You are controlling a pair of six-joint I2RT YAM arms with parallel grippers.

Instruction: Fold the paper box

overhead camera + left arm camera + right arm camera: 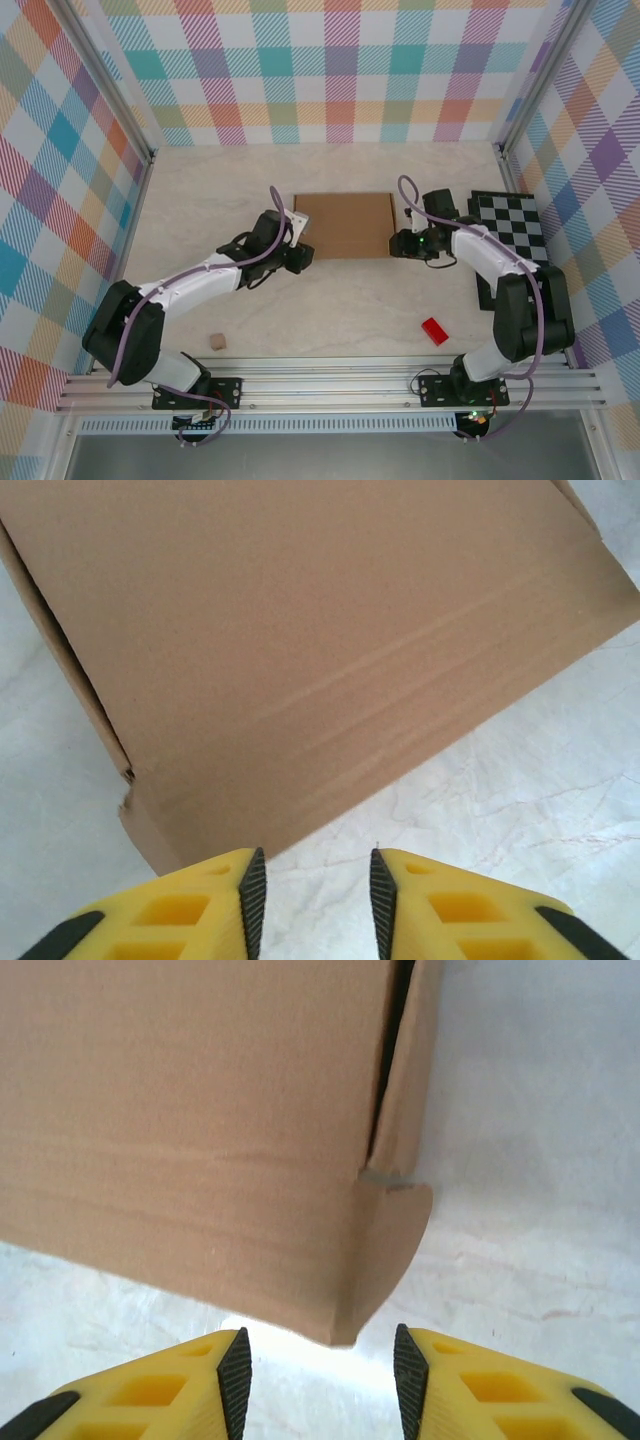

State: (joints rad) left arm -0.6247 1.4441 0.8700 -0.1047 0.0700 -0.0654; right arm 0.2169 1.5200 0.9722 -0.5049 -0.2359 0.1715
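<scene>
The paper box is a plain brown cardboard box lying flat at the table's middle, its lid down. My left gripper is at its front left corner, open; in the left wrist view the box lies just beyond the left gripper, and bare table shows between the fingers. My right gripper is at the front right corner, also open. In the right wrist view the box has a rounded side flap that points at the gap of the right gripper without touching it.
A black-and-white checkered board lies right of the box, under the right arm. A small red block sits near the front right and a tiny tan cube near the front left. Plaid walls enclose the table.
</scene>
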